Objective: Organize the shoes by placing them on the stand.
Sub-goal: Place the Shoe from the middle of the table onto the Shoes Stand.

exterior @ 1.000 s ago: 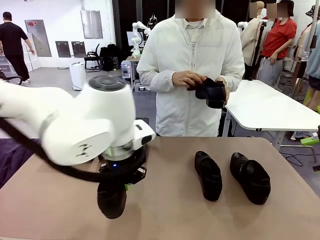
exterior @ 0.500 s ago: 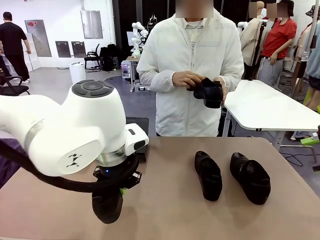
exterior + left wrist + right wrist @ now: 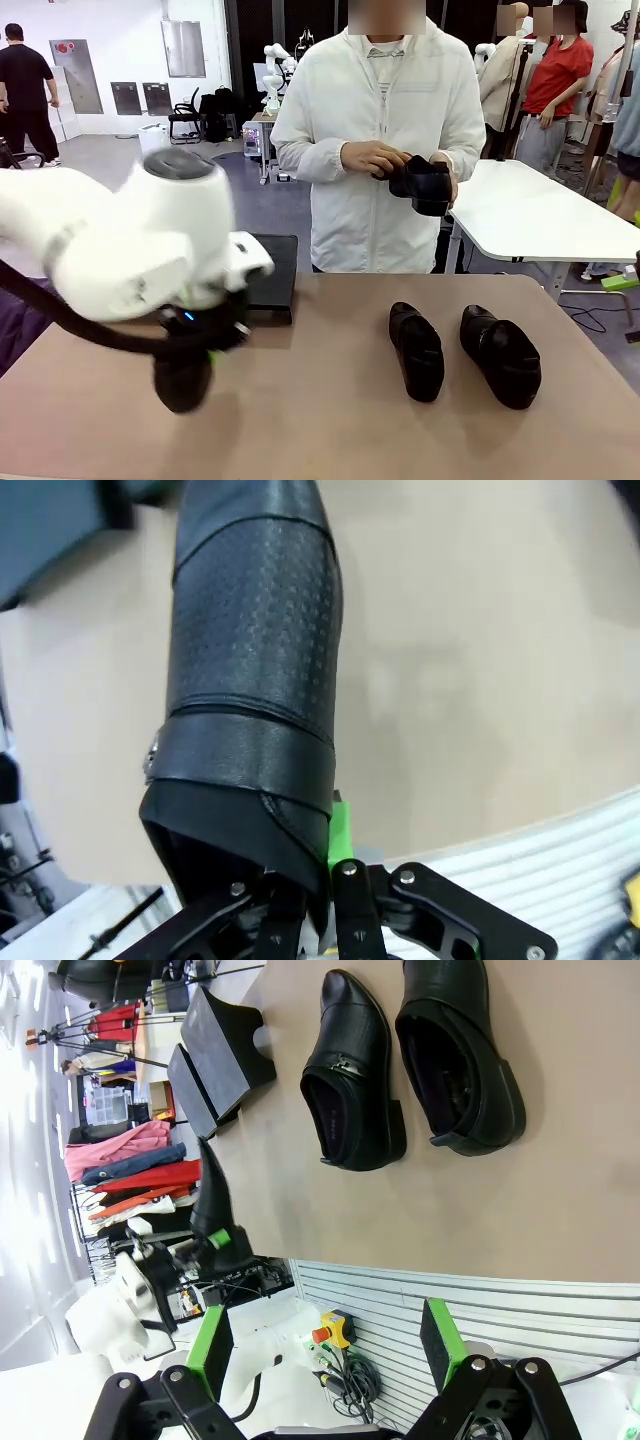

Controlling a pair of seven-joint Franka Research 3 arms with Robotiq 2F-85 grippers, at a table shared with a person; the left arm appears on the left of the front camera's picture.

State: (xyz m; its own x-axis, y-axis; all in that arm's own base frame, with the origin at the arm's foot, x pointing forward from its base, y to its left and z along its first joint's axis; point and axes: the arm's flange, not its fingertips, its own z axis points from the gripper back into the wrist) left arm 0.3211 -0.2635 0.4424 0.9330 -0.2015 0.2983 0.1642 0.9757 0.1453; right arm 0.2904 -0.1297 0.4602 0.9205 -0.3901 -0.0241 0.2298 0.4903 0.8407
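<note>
Carrying one shoe (image 3: pixel 183 385) w/ my left jaws, clamped tight on the rim of its opening. It hangs toe-down over the near-left part of the bench (image 3: pixel 330 430); can't tell if the toe touches the top. Left wrist view: leather upper runs straight away from me, bench surface beyond it.

Right jaws are spread wide, nothing between them, parked off the bench edge looking across it.

Progress est.: early, 0 of 4 placed as far as I can see.
- Stand (image 3: pixel 272 270) sits at the far-left side of the bench, just behind my left arm (image 3: pixel 120 250), partly hidden in front view. In right wrist view its two sloped pieces sit side by side and look bare.
- Pair of shoes (image 3: pixel 417 350) lies flat on the bench, right of centre, side by side w/ a gap between, well apart from the stand.
- Fourth shoe (image 3: pixel 425 185) is in the person's hands (image 3: pixel 375 158) at the far side, held at chest height, not on the bench.

Left to do, my guess: set the held shoe on the stand, then fetch the pair, then get the person's shoe up there too.
</note>
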